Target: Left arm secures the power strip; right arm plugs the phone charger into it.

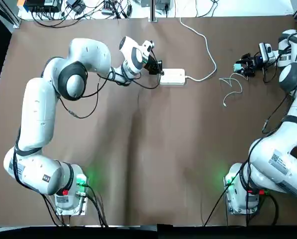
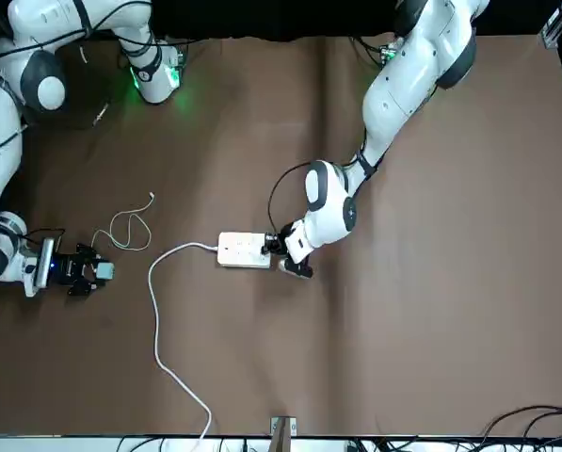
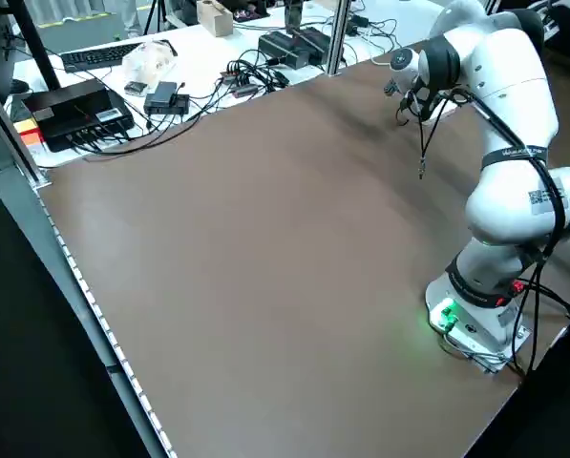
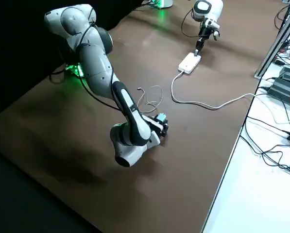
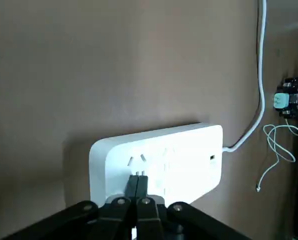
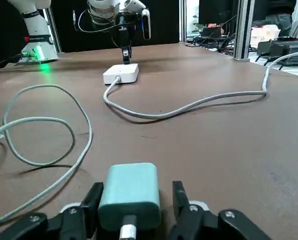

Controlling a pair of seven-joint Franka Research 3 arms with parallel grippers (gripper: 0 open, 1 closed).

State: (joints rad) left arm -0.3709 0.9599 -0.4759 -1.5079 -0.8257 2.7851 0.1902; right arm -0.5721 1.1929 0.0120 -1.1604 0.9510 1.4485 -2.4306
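Bracketing the light-looking, likely slick phone charger (image 6: 130, 186) at lower center frame, my right hand (image 6: 137, 196) stands apart, best closed on its rigid sides; my left hand (image 5: 138, 179), together, meets the power strip (image 1: 173, 76), upper center.

No text, brand, number or sign can be read. The labels on the white arms (image 1: 278, 162) and the black box (image 3: 82, 113) are too small to make out.
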